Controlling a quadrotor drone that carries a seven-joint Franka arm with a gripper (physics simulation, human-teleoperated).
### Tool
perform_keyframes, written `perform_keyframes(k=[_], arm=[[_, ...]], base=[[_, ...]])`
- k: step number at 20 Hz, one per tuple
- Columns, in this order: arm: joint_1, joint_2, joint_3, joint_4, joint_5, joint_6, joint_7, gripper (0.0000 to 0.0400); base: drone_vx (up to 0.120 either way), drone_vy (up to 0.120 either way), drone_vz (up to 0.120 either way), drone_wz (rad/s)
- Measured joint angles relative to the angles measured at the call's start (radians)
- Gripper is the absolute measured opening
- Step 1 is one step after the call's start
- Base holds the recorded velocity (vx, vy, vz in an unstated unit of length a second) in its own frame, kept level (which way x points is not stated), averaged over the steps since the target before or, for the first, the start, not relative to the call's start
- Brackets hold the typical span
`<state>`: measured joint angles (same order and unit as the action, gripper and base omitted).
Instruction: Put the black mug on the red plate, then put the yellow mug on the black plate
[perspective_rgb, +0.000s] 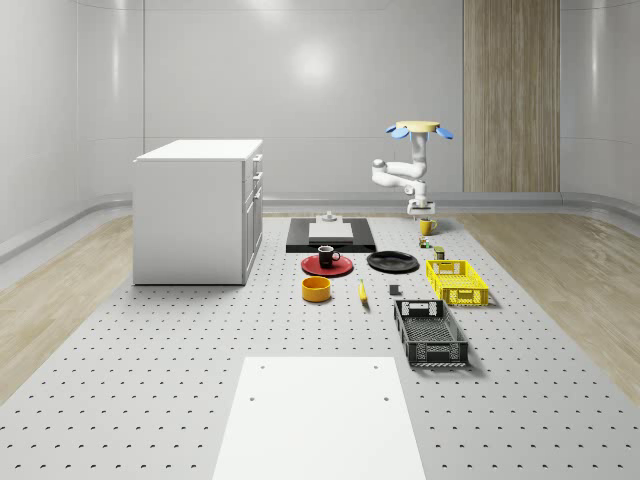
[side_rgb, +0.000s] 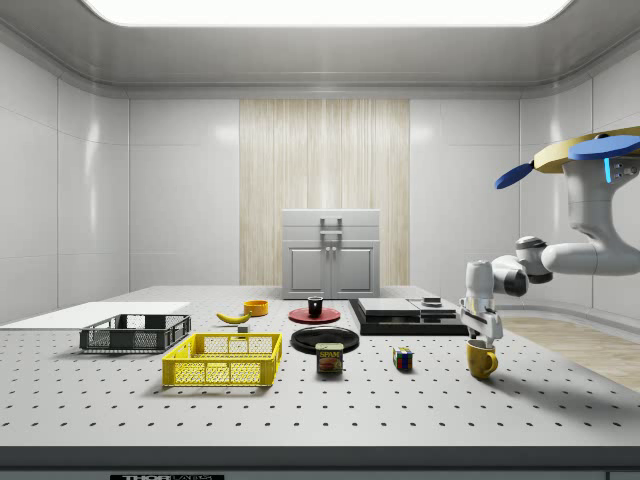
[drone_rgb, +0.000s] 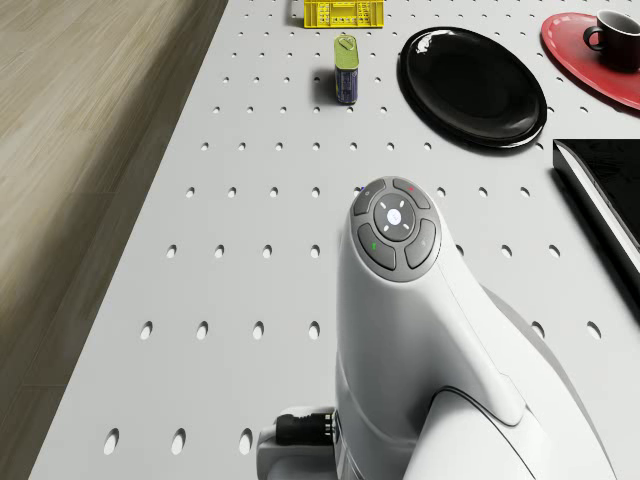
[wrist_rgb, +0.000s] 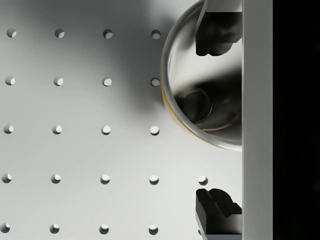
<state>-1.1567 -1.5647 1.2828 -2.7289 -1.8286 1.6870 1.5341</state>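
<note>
The black mug (perspective_rgb: 326, 256) stands upright on the red plate (perspective_rgb: 312, 266). Beside it lies the black plate (perspective_rgb: 392, 262), bare. The yellow mug (perspective_rgb: 427, 226) sits near the table's far right in the whole-scene view. My gripper (side_rgb: 484, 337) hangs straight down onto the yellow mug (side_rgb: 481, 360). In the wrist view the gripper (wrist_rgb: 217, 120) is open, one finger over the mug's hollow (wrist_rgb: 200, 100) and the other outside its rim. The drone (perspective_rgb: 420, 128) hovers above that far right part of the table.
A can (drone_rgb: 346, 66) and a colour cube (side_rgb: 403, 358) stand between the yellow mug and the black plate. A black slab (perspective_rgb: 331, 235), a white cabinet (perspective_rgb: 200, 210), a yellow crate (perspective_rgb: 457, 281), a black crate (perspective_rgb: 430, 332), a yellow bowl (perspective_rgb: 316, 289) and a banana (perspective_rgb: 362, 291) share the table.
</note>
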Motion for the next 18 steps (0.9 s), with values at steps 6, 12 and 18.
perform_keyframes(k=[6, 12, 18], arm=[[0.002, -0.004, 0.036, -0.011, 0.03, -0.017, 0.005, 0.0391], [0.01, -0.01, 0.068, -0.018, 0.059, -0.028, 0.009, 0.0398], [0.03, -0.015, 0.081, -0.004, 0.074, -0.025, -0.024, 0.04]], base=[[0.0, 0.0, 0.0, 0.0], [0.0, 0.0, 0.0, 0.0], [0.0, 0.0, 0.0, 0.0]])
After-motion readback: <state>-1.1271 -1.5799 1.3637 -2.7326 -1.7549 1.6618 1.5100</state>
